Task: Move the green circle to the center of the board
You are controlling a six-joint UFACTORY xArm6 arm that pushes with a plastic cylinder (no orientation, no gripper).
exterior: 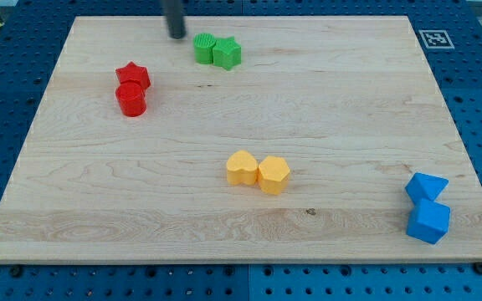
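Observation:
The green circle [203, 48] sits near the view's top, left of centre, touching a green star [228, 53] on its right. My tip [176, 35] stands just up and to the left of the green circle, a small gap apart. The rod comes down from the view's top edge.
A red star [132, 75] and a red circle [130, 99] touch at the upper left. A yellow heart [242, 168] and a yellow hexagon [274, 175] touch below centre. Two blue blocks [428, 208] sit at the lower right. A tag lies on the blue surface just right of the wooden board's top right corner.

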